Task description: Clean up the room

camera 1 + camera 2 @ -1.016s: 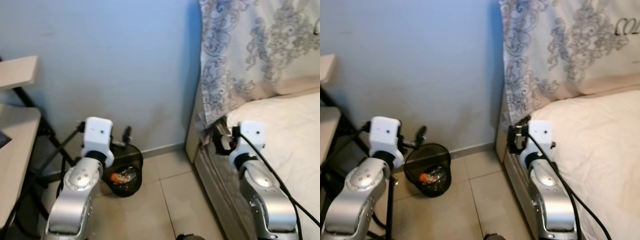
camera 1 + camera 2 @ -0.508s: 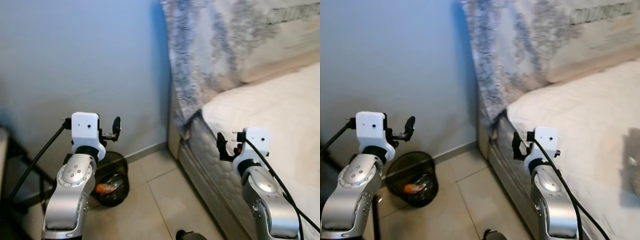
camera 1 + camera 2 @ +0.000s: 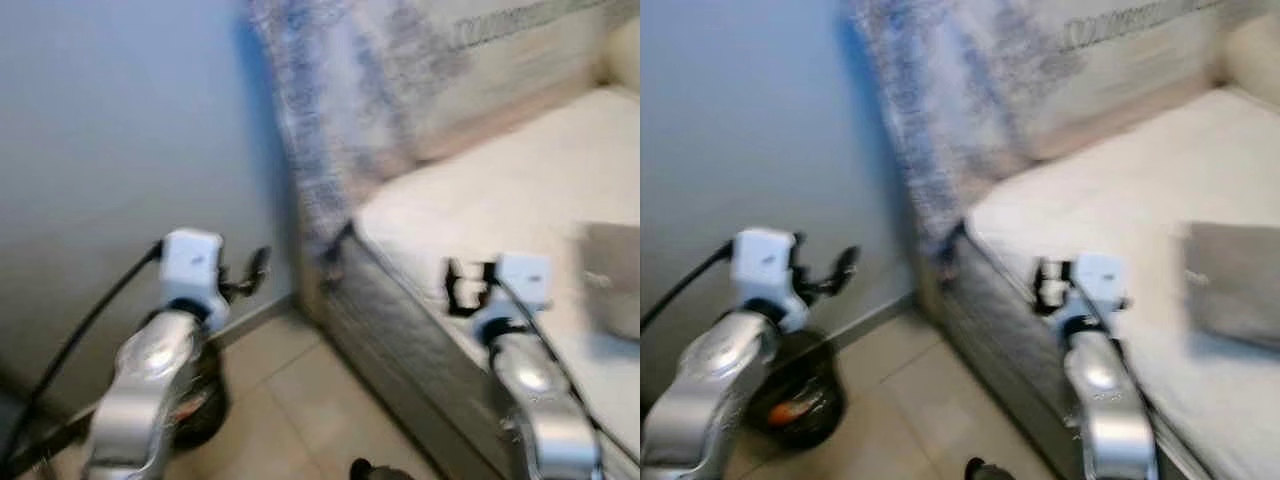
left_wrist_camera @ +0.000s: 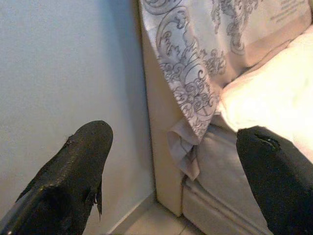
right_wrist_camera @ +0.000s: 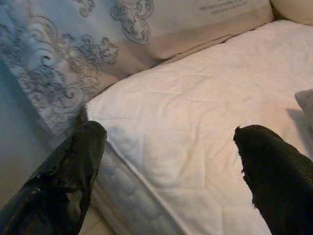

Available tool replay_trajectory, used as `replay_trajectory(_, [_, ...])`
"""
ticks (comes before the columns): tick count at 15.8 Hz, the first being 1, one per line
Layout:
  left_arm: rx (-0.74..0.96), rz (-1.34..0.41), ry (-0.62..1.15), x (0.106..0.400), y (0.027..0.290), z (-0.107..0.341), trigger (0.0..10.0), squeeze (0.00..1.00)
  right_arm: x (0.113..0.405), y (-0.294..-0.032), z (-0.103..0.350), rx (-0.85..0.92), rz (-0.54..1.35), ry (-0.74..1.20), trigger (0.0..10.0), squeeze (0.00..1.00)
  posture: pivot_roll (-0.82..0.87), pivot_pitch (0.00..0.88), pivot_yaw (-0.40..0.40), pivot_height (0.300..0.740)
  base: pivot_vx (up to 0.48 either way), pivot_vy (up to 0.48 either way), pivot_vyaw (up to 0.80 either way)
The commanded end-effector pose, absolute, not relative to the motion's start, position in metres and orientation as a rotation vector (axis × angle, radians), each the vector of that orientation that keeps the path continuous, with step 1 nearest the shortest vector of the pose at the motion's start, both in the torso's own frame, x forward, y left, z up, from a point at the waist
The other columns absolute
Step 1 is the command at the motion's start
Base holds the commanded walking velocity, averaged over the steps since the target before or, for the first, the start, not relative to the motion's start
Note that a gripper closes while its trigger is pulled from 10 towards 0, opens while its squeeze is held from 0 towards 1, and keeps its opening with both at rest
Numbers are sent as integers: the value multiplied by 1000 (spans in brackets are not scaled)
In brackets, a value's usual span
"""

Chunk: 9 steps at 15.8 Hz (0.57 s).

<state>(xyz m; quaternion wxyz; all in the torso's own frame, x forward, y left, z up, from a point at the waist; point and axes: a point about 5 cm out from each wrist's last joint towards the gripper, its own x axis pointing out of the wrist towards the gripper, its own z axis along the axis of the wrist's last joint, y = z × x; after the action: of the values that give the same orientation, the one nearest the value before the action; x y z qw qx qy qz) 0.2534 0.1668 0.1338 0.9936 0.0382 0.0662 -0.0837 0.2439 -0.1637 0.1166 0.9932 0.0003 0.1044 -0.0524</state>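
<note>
The head views are blurred. My left gripper (image 3: 252,272) is held up in front of the blue wall, open and empty; in its wrist view the left gripper (image 4: 171,137) faces the bed's corner. My right gripper (image 3: 460,286) hangs over the mattress edge, open with nothing in it, and the right gripper (image 5: 168,134) looks across the white mattress (image 5: 195,127). A grey soft item (image 3: 1232,282) lies on the bed at the right; its edge (image 5: 306,100) shows in the right wrist view. A black bin (image 3: 798,408) with something orange inside stands on the floor by my left arm.
A patterned grey-and-white cover (image 4: 190,73) hangs over the head of the bed (image 3: 400,350). The blue wall (image 3: 120,130) rises on the left. Beige floor tiles (image 3: 910,420) lie between the bin and the bed frame.
The whole view has swung right: the bed takes up more of the picture, the bin has slid to the lower left, and the grey item has come into sight. Both arms have shifted a little.
</note>
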Motion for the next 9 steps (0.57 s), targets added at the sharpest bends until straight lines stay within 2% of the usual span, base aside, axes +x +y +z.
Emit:
replay_trajectory(1, [76, -171, 123, 255, 165, 138, 10000, 0, 244, -166, 115, -7, -97, 234, 10000, 0, 14, 0, 43, 740, 0, 0, -781])
replay_trajectory(9, [90, -182, 142, 252, 170, 138, 10000, 0, 249, -156, 116, -5, -90, 210, 10000, 0, 12, 0, 51, 740, 256, 0, -776])
